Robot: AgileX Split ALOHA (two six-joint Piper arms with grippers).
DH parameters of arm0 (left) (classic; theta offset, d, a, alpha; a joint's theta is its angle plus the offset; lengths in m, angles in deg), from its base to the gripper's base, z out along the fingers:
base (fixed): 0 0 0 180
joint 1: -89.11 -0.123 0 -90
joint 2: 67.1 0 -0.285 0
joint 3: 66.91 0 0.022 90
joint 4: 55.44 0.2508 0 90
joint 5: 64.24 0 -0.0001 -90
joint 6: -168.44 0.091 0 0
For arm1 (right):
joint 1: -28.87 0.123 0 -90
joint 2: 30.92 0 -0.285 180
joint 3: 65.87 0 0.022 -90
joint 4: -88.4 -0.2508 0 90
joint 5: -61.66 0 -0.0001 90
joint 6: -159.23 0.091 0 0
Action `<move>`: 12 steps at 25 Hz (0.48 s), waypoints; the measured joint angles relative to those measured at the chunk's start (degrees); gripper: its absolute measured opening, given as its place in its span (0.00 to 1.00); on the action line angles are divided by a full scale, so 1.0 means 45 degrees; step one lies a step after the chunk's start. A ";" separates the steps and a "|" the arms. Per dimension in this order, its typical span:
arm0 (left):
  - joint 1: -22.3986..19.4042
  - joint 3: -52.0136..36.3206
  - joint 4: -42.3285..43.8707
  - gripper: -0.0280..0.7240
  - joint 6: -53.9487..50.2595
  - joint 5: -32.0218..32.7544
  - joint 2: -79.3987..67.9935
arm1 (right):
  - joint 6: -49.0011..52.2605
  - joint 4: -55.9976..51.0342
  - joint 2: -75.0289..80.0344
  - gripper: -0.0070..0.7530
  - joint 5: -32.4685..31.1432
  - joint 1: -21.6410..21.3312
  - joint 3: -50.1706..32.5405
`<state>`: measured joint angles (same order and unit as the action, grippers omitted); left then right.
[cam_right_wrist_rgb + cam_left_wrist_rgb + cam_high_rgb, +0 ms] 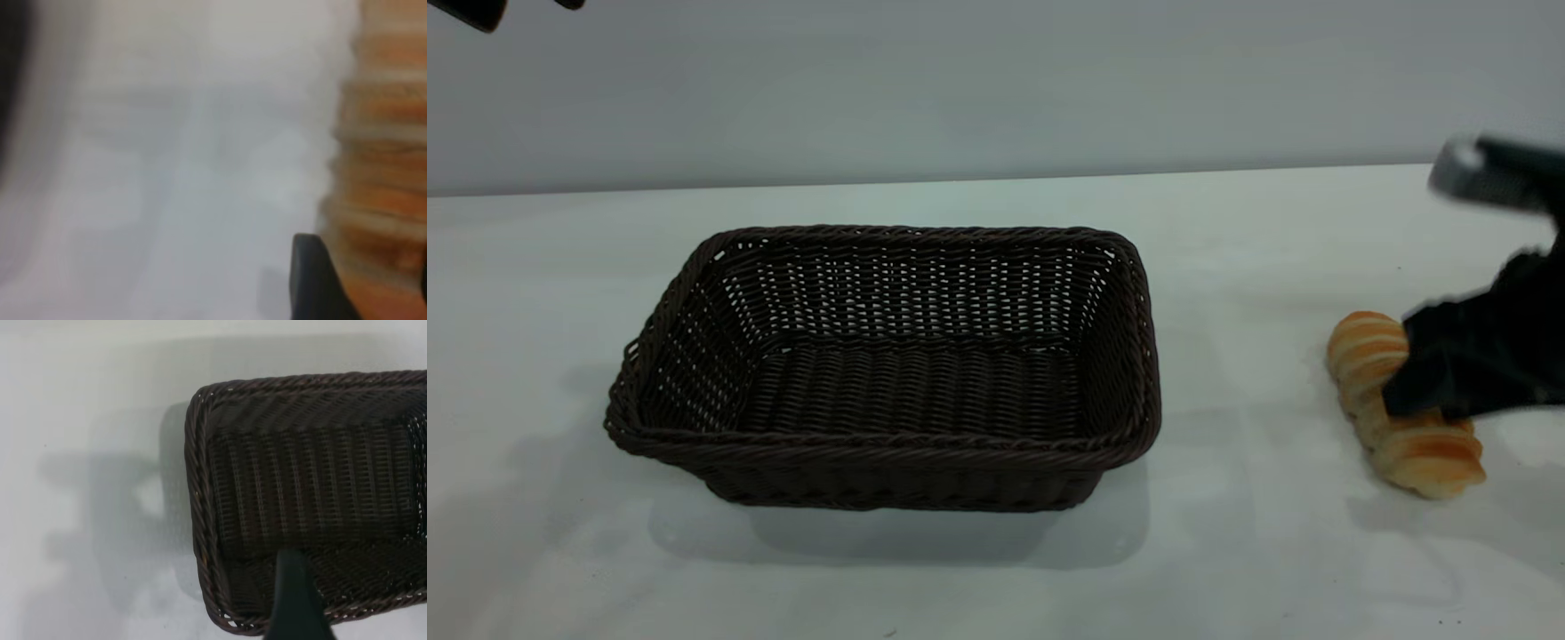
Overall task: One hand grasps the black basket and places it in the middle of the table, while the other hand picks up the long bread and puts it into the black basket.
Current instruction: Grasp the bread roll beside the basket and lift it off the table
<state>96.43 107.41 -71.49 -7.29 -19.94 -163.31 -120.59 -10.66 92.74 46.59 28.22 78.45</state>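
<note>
The black basket (889, 373) stands empty near the middle of the table (1227, 551); it also shows in the left wrist view (313, 487). The long bread (1400, 400) lies on the table at the right, golden-orange and ridged. My right gripper (1423, 396) is down over the bread's middle, open, with the loaf (383, 167) between its jaws; one finger (313, 280) sits right beside it. My left gripper (480, 11) is raised at the far upper left, open and empty; one of its fingers (293, 600) shows above the basket's corner.
Bare white tabletop (1272, 267) lies between the basket and the bread. A grey wall (996, 80) stands behind the table's far edge. A few tiny dark specks dot the table.
</note>
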 joint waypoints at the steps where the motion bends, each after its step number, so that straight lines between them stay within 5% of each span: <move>1: 0.0000 0.0000 0.0000 0.76 0.0000 0.0064 0.0000 | -0.0483 -0.0383 0.0370 0.49 0.0139 0.0000 0.0080; 4: 0.0000 0.0000 0.0000 0.76 0.0030 0.0217 0.0000 | -0.1167 -0.0912 0.0990 0.43 0.0277 0.0000 0.0319; 10: 0.0000 0.0000 0.0000 0.76 0.0030 0.0404 0.0044 | -0.1001 -0.1055 0.1172 0.09 0.0932 0.0012 0.0430; 12: 0.0000 0.0000 0.0000 0.76 0.0030 0.0502 0.0054 | -0.0927 -0.1063 0.1172 0.05 0.1121 0.0023 0.0435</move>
<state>96.43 107.41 -71.49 -7.15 -17.67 -163.06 -124.76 -15.45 98.02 51.63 28.33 80.40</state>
